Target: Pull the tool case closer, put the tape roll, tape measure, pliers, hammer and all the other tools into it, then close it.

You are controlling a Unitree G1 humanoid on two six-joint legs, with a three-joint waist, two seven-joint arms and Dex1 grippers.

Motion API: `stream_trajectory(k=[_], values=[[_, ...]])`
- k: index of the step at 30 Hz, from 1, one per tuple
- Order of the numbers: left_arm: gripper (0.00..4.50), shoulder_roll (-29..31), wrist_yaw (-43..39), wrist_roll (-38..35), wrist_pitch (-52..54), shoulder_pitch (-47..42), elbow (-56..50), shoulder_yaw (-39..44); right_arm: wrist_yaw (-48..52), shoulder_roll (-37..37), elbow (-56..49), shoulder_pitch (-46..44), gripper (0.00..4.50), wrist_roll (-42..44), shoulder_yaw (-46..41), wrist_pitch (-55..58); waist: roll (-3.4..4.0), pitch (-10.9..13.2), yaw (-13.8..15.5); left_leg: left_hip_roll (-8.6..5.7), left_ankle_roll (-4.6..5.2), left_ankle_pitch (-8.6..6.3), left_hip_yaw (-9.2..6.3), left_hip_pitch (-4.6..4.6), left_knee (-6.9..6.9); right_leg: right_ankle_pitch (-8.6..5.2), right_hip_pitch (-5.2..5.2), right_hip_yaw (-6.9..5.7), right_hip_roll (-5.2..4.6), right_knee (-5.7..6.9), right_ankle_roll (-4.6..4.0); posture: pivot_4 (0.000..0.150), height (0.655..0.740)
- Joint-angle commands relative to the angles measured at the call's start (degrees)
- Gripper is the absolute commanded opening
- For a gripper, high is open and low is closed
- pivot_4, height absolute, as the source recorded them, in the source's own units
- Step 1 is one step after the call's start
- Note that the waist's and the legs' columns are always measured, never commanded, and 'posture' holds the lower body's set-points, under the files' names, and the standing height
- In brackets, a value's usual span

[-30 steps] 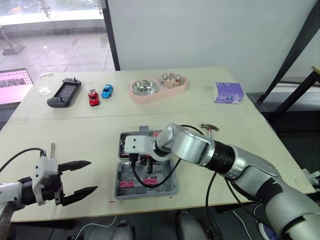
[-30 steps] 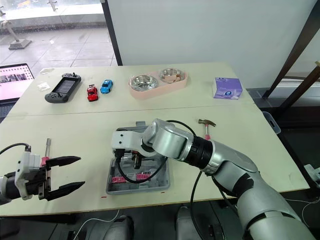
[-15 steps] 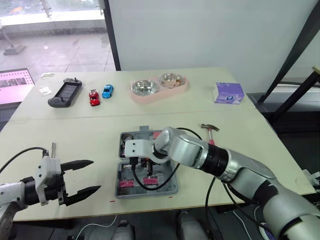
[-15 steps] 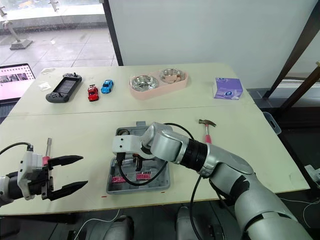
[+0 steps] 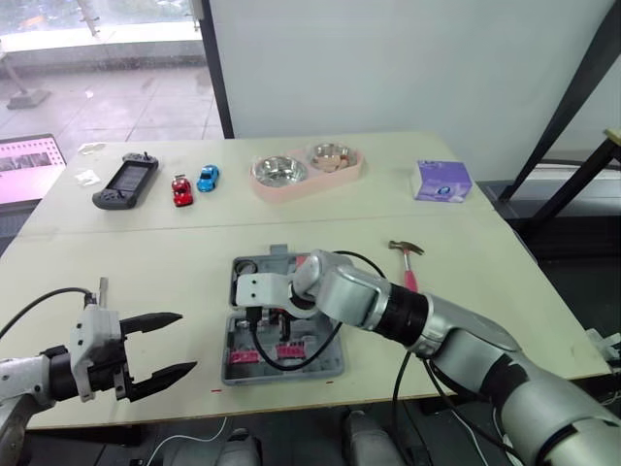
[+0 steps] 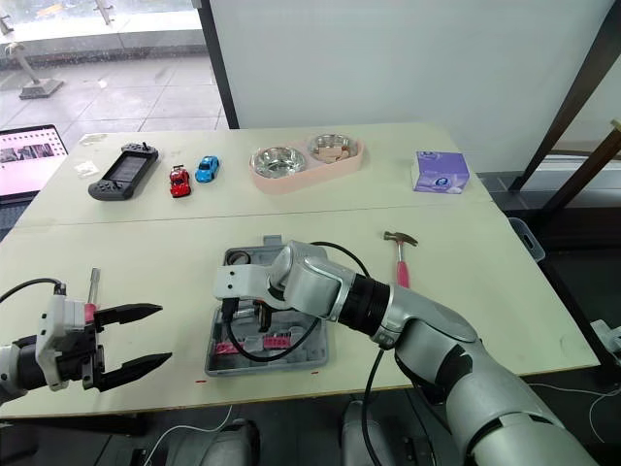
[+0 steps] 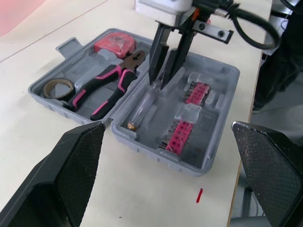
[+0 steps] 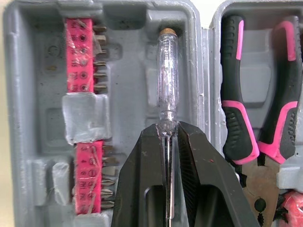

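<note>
Seating screwdriver [image 8: 168, 80] in tool case [image 5: 330, 367] with right gripper [image 8: 168, 126] clamped on its shaft, left gripper [image 5: 184, 342] agape, empty. Next, likely: release, fetch hammer [image 5: 408, 267] beside case.

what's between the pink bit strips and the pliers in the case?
A clear-handled screwdriver, its shaft pinched by the right gripper. The right wrist view shows it best.

Open tool case [image 7: 221, 74] holds pliers [image 7: 106, 86], tape roll [image 7: 58, 88], tape measure [image 7: 113, 43], clear screwdriver [image 8: 168, 80]; hammer [image 5: 408, 264] lies outside
</note>
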Motion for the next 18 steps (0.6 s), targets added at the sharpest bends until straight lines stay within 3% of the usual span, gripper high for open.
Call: stream_trajectory(k=[1, 18], values=[[4.50, -0.18, 0.37, -1.09, 0.14, 0.38, -1.42, 1.67, 0.54, 0.93, -0.49, -0.05, 0.07, -1.27, -1.06, -1.05, 0.00, 0.00, 0.00, 0.00, 0.00, 0.00, 0.00, 0.00, 0.00, 0.00, 0.00, 0.00, 0.00, 0.00, 0.00, 0.150, 0.7387], [4.50, -0.41, 1.23, -1.36, 1.45, 0.50, -3.12, 1.19, 1.20, 2.41, -0.39, 0.75, 0.07, -3.31, -2.27, -1.46, 0.00, 0.00, -0.02, 0.00, 0.00, 0.00, -0.03, 0.00, 0.00, -0.01, 0.00, 0.00, 0.01, 0.01, 0.01, 0.150, 0.7387]])
